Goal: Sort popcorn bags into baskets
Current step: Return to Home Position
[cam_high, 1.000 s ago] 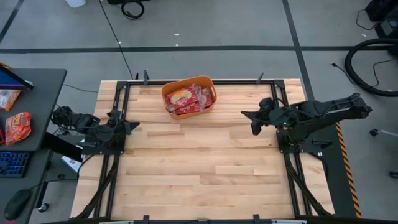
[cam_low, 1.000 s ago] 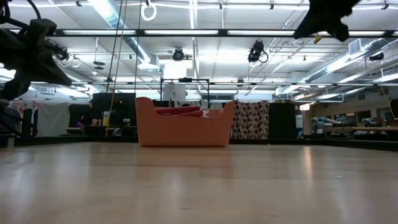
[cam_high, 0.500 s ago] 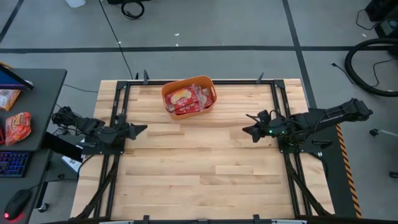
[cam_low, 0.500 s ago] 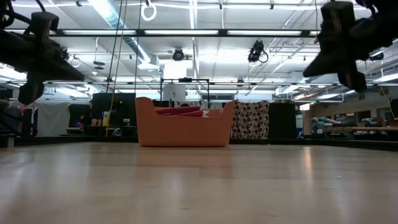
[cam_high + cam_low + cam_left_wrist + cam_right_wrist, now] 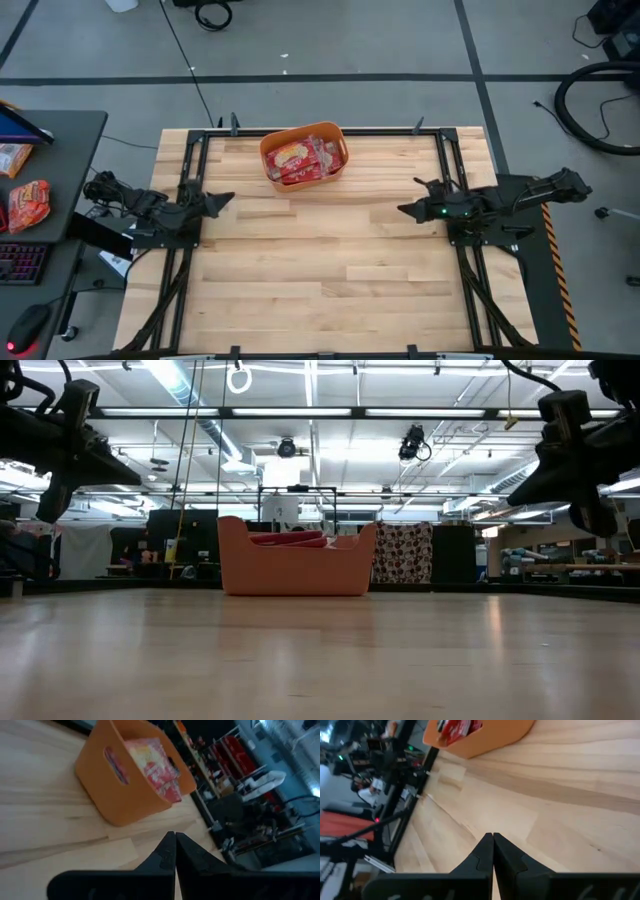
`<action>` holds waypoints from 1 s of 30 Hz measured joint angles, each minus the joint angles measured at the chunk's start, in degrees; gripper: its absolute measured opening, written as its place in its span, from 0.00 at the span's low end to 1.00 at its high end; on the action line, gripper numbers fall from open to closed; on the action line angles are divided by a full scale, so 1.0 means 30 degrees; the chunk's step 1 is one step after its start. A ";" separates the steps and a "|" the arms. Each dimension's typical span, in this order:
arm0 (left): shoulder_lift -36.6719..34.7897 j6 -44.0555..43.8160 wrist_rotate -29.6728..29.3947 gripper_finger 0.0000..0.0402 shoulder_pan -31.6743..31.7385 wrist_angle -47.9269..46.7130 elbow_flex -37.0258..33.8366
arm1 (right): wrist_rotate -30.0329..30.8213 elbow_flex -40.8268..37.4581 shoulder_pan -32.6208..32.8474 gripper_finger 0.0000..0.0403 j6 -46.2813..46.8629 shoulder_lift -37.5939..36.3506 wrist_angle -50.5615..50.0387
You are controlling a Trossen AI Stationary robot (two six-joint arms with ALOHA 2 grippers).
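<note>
Done: Every one of the popcorn bags [image 5: 301, 160] you can see on the table [image 5: 320, 270] lies piled in the basket [image 5: 300, 129]. No packet shows on the bare wood.
Basket: It stands at the far edge of the table, a little left of centre. In the low view the bags reach about to its rim.
Left to do: By my judgement, nothing on the table needs sorting. Only parking the arms is open.
Left gripper [image 5: 222, 199]: Its jaws are pressed together on nothing. It hangs above the left side of the table, just inside the rail, well apart from the basket.
Right gripper [image 5: 405, 210]: Its jaws are also closed and empty. It is raised over the right side, pointing inward, well apart from the basket.
Off the table: A dark desk [image 5: 70, 130] beyond the left edge carries an orange-red snack packet [image 5: 28, 205]. It sits outside the worktop and does not look like the flat red kind.
Edges: A black frame [image 5: 440, 150] runs along the left, right and far sides. The basket sits just inside the far bar.
Open room: You have the whole middle and near part of the wood free between the two arms. The only thing to steer round is the basket.
</note>
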 joint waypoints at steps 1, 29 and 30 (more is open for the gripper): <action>0.0000 0.0026 -0.0224 0.01 0.0000 0.0210 0.0000 | 0.0147 -0.0147 0.0000 0.03 0.0137 -0.0315 0.0044; 0.0007 0.4250 -0.2318 0.02 0.0000 -0.1004 0.0012 | -0.3960 -0.3296 0.0000 0.03 -1.0606 -0.1920 0.6008; 0.0018 0.4517 -0.2303 0.03 0.0000 -0.1397 0.0062 | -0.4780 -0.3301 0.0009 0.03 -1.2679 -0.1847 0.5959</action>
